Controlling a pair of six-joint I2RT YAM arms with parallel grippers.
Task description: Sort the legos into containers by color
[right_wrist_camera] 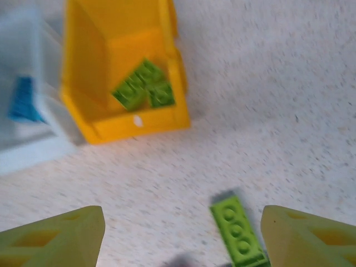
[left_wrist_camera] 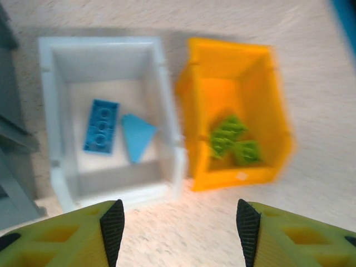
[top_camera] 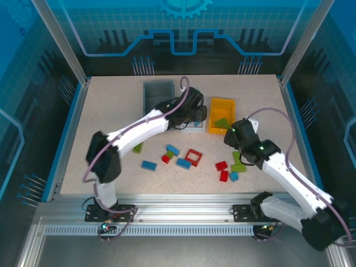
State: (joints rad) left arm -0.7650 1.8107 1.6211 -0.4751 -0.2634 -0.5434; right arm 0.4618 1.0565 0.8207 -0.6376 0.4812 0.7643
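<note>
My left gripper (left_wrist_camera: pixel 179 229) hangs open and empty above the white bin (left_wrist_camera: pixel 58 167), which holds a blue brick (left_wrist_camera: pixel 101 125) and a blue wedge (left_wrist_camera: pixel 136 137). The orange-yellow bin (left_wrist_camera: pixel 200 111) beside it holds lime green bricks (left_wrist_camera: pixel 232 142). My right gripper (right_wrist_camera: pixel 182 239) is open above the table, with a lime green plate (right_wrist_camera: pixel 240 233) lying flat close to its right finger. From the top, the left gripper (top_camera: pixel 196 114) covers the white bin and the right gripper (top_camera: pixel 237 133) sits near the orange-yellow bin (top_camera: pixel 221 105). The dark grey bin (top_camera: pixel 158 92) stands at the back left.
Loose legos lie across the table's front half: a red frame (top_camera: pixel 193 157), blue bricks (top_camera: pixel 148 165) (top_camera: pixel 183 163), red bricks (top_camera: pixel 221 165) (top_camera: pixel 224 176) and green pieces (top_camera: pixel 137 147) (top_camera: pixel 238 167). Blue rails edge the table on both sides.
</note>
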